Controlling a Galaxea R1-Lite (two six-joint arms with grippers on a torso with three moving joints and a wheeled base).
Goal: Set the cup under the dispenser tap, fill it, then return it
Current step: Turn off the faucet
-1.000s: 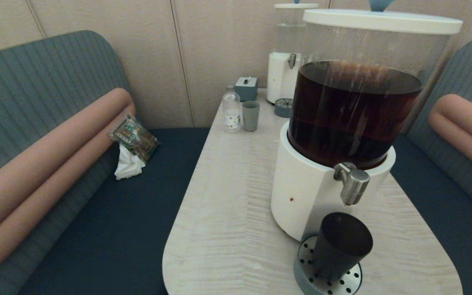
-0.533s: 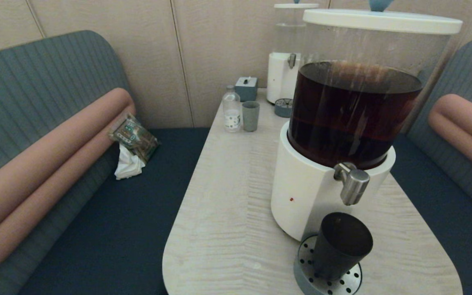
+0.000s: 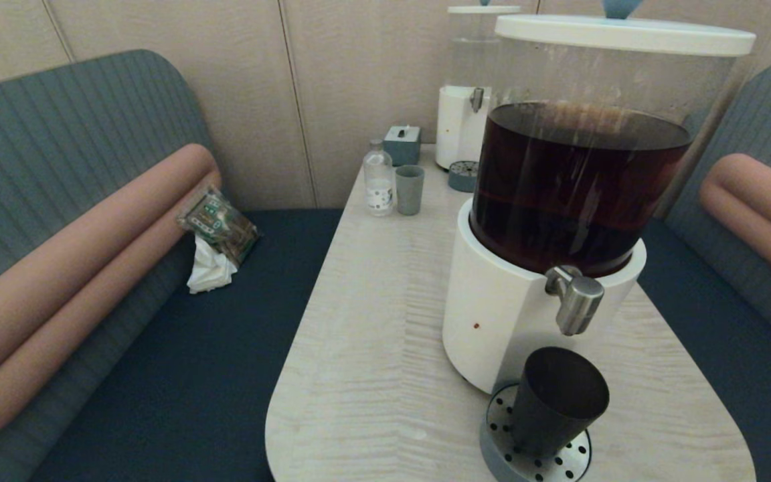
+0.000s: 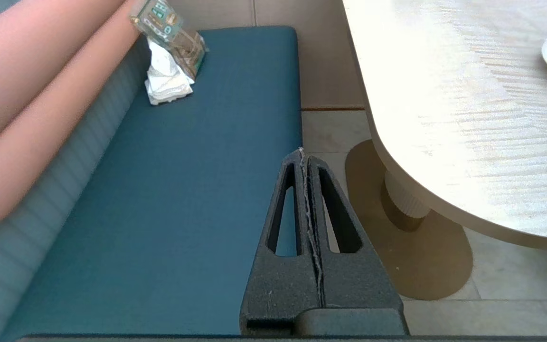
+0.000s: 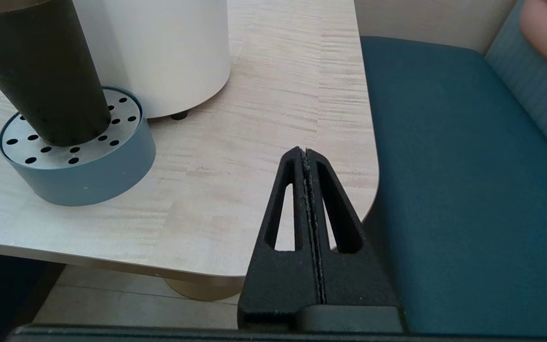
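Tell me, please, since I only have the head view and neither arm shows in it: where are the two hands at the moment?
Observer: The left hand hangs shut over the bench seat, off the table's edge, holding nothing.
Operator: Thank you. And the right one?
Observer: The right hand is shut too, low at the table's near right corner, beside the drip tray, touching nothing.
Operator: Could you tell me how the cup sits on that tray?
Observer: The right wrist view shows the cup standing upright on the tray's perforated plate, close to the dispenser's white base. The tap itself shows only in your view.
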